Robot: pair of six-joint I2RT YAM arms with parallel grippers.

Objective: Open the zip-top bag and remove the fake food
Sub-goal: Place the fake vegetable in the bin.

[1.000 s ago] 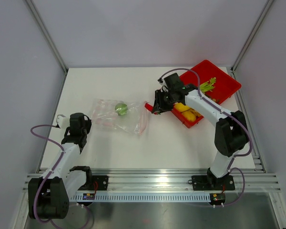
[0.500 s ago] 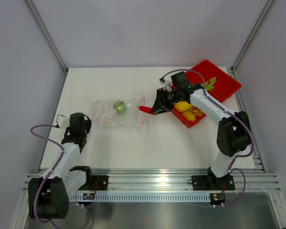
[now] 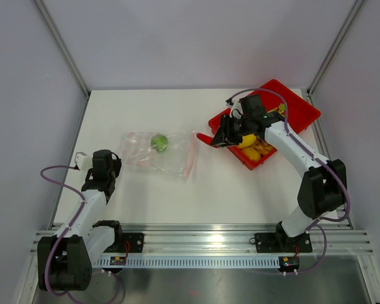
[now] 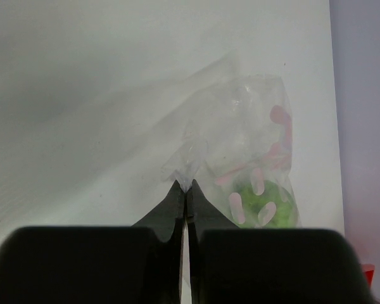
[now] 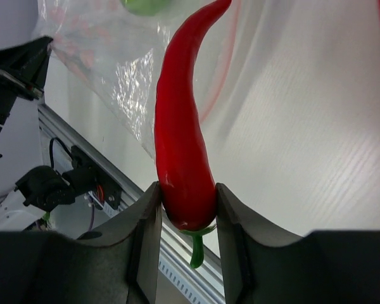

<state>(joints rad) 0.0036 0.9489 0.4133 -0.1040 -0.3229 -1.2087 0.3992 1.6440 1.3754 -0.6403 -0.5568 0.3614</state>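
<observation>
top external: the zip-top bag (image 3: 171, 159), clear and crinkly, lies flat on the white desk (image 3: 145, 114) left of centre. its long axis runs left to right, and the pink zip strip (image 3: 191, 152) faces the red tray (image 3: 297, 117) at the far right corner. a green round fruit (image 3: 158, 142) is seen through the film. the right gripper (image 3: 216, 137) is held just off the tray's left corner, and yellow pieces (image 3: 256, 149) are partly hidden behind the arm.

left wrist: the left gripper (image 4: 186, 187) is clenched, its tips meeting the bag's puckered near corner. whether film is pinched cannot be told. the fruit is blurred by pink print.

right wrist: a glossy red chilli pepper (image 5: 180, 145) is clamped at its stem end, its curved tip pointing toward the bag's mouth.
</observation>
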